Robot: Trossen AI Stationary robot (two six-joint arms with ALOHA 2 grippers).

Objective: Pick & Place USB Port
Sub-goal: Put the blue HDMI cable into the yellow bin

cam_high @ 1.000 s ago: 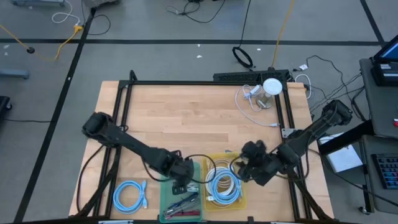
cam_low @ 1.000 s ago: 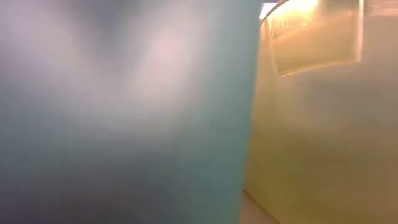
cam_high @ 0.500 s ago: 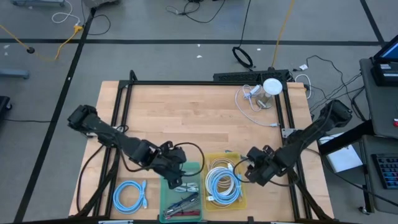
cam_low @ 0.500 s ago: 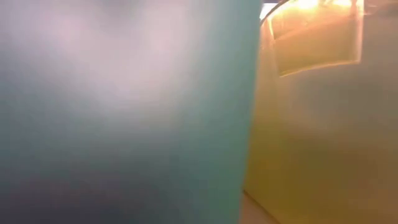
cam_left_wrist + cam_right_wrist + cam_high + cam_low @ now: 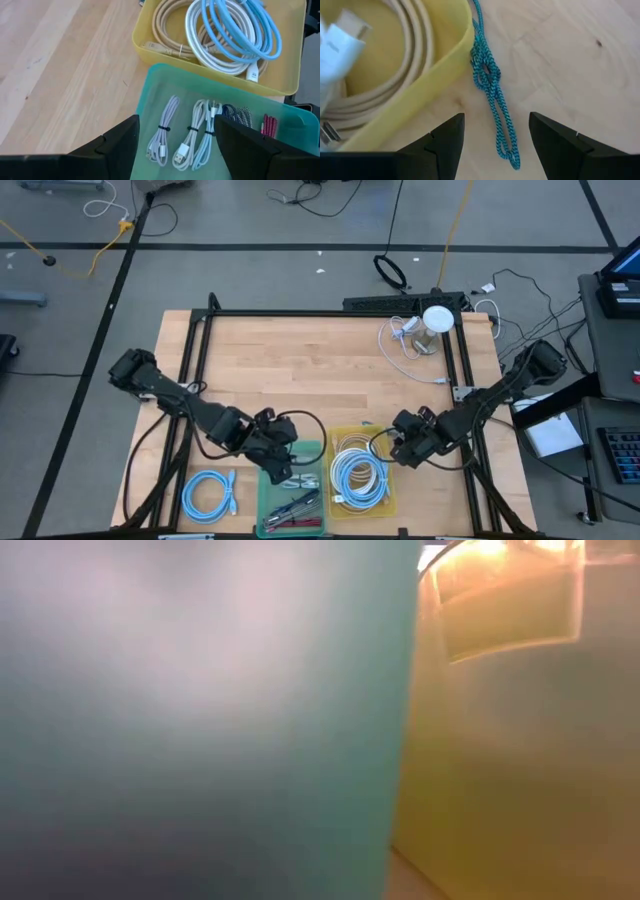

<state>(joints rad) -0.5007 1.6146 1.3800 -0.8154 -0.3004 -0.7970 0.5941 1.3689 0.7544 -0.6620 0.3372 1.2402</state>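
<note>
A teal braided USB cable [image 5: 492, 85] lies looped on the wood against the outer wall of the yellow tray [image 5: 435, 65]. My right gripper [image 5: 496, 116] is open above it, one finger on either side, at the yellow tray's far right corner [image 5: 392, 448]. My left gripper [image 5: 176, 120] is open over the far end of the green tray [image 5: 160, 90], touching nothing. Several tied USB cables [image 5: 187, 135] lie side by side in that tray. The yellow tray [image 5: 150, 50] holds coiled white, beige and light-blue cables [image 5: 230, 30].
A light-blue coiled cable [image 5: 208, 495] lies on the table left of the green tray [image 5: 320, 450]. A white round-topped object with a white cord [image 5: 432, 322] stands near the far right corner. The low view is filled by the trays' green [image 5: 200, 720] and yellow [image 5: 520, 760] walls.
My left gripper has risen, staying over the green tray. My right gripper has moved across and down near the yellow tray's corner. No thing has moved.
</note>
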